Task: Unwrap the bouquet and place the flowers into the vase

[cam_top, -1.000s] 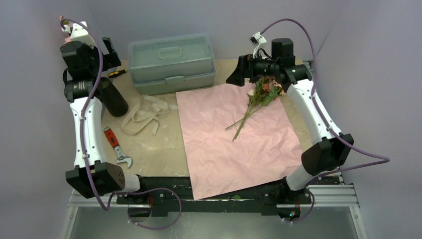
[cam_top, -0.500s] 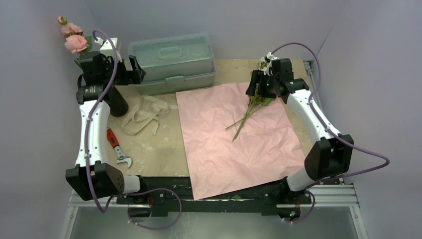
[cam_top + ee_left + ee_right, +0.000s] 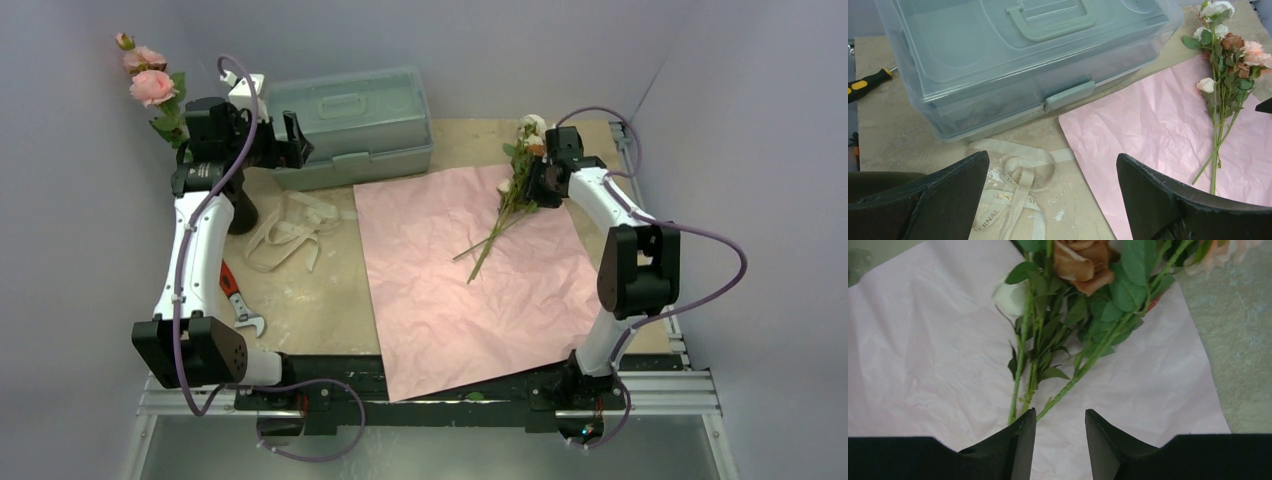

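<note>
The right claw [image 3: 1057, 412] hangs low over the far right corner of the pink paper [image 3: 450, 290], its jaws partly apart with only a narrow strip of paper showing in the gap. Nothing is clenched between them. The flowers [image 3: 510, 200] lie right in front of it. Their green stems run down to the tip of one finger [image 3: 1023, 440], but I cannot tell whether they touch it.

These flowers, white, brown and peach roses with green leaves, lie loose and slanted on the paper. Their heads reach past its far edge onto the bare surface [image 3: 330, 300], and their stem ends point toward the paper's middle. The paper itself lies spread flat and crinkled, pink side up.

The left claw [image 3: 1052, 156] is released, jaws spread wide and empty. It hovers beyond the paper's far left corner, in front of the pale green toolbox [image 3: 345, 120].

The vase [image 3: 240, 212] stands upright well to the left of the paper, partly hidden behind the left arm, and pink roses [image 3: 150, 82] rise above it.

The beige ribbon [image 3: 285, 230] lies in loose loops just off the paper's left edge, between it and the vase. Further left and nearer the arm bases lies a red-handled wrench [image 3: 235, 295]. A yellow-and-black screwdriver [image 3: 868, 82] sits to the left of the toolbox.
</note>
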